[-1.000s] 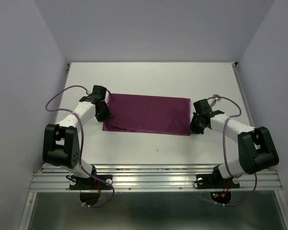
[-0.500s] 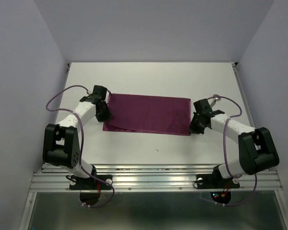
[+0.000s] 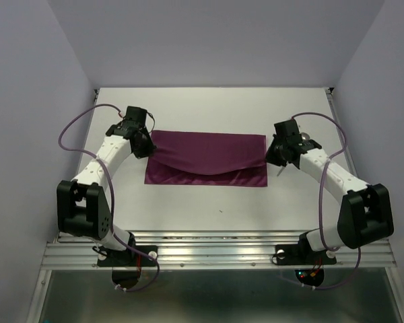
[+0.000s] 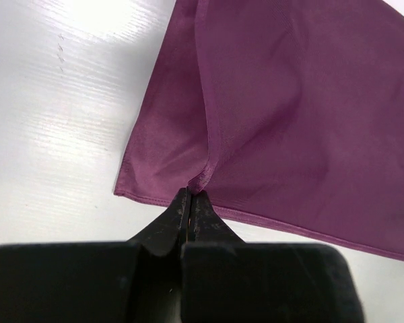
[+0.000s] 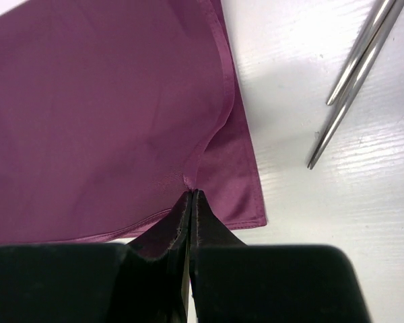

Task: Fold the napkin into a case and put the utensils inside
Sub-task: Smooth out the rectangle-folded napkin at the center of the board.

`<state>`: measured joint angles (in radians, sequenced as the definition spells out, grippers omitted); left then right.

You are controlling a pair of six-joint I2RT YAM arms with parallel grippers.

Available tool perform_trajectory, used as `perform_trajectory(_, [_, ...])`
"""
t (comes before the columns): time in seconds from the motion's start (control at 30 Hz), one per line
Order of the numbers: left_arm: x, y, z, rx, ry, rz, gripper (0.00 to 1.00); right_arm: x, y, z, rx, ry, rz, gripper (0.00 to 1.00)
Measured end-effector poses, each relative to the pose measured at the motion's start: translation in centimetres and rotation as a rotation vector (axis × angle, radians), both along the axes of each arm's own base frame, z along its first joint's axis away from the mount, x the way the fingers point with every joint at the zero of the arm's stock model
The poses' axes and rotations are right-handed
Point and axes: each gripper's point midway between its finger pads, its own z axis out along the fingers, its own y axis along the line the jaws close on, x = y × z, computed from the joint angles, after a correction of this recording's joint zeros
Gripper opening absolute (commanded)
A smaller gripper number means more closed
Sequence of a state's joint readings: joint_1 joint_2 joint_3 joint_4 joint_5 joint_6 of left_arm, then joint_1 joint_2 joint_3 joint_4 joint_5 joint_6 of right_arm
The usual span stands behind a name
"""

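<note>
Soft plum-purple rectangular cloth napkin (image 3: 205, 160) lies on the flat white table top (image 3: 209, 108), roughly central between the two arms, long side running left to right. It is doubled over: lower layer flat on the table, upper layer raised at both ends.

Left gripper (image 4: 190, 196): black fingers pressed together, pinching the hemmed corner of the upper layer at the napkin's left end. Left wrist view shows the fold seam running straight into the fingertips, with the lower layer spread flat beneath.

Right gripper (image 5: 191, 196): fingers likewise clamped tight on the upper layer's corner at the napkin's right end, and the lower layer's corner shows just beside the tips.

Overhead, the upper layer's near edge sags in a shallow curve between the two pinch points, leaving a strip of the lower layer uncovered along the near side.

Two thin shiny silver metal utensils (image 5: 342, 111) lie on the table just right of the napkin, side by side, apart from the cloth. Their slender handles and a round spoon bowl show
</note>
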<state>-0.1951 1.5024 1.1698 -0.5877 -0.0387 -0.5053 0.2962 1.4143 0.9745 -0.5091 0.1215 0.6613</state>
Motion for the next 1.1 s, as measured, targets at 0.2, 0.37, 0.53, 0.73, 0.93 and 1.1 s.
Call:
perform_trajectory(0.2, [-1.1,-0.3,1.8,-0.032,-0.039,-0.019,0.00,0.0,-0.2,1.0,0.000,-0.027,-0.003,0.01])
perform_trajectory(0.37, [-4.7,-0.5,-1.8,-0.063,0.047,-0.038,0.00,-1.3,-0.6,-0.8,-0.014,0.019,-0.006,0.01])
perform_trajectory(0.53, [-8.4,-0.3,-6.6,-0.066,0.195,-0.034,0.00,-2.8,-1.0,-3.6,-0.038,0.098,-0.007,0.01])
perform_trajectory(0.73, [-8.2,-0.4,-8.2,-0.071,0.212,-0.020,0.00,-3.0,-1.1,-4.7,-0.045,0.121,-0.006,0.01])
perform_trajectory(0.93, [-7.6,-0.3,-8.2,-0.065,0.189,-0.011,0.06,-2.9,-1.1,-4.8,-0.044,0.116,-0.006,0.07])
perform_trajectory(1.1, [-7.6,0.1,-8.2,-0.046,0.191,0.008,0.53,-2.9,-1.1,-4.8,-0.045,0.114,-0.001,0.40])
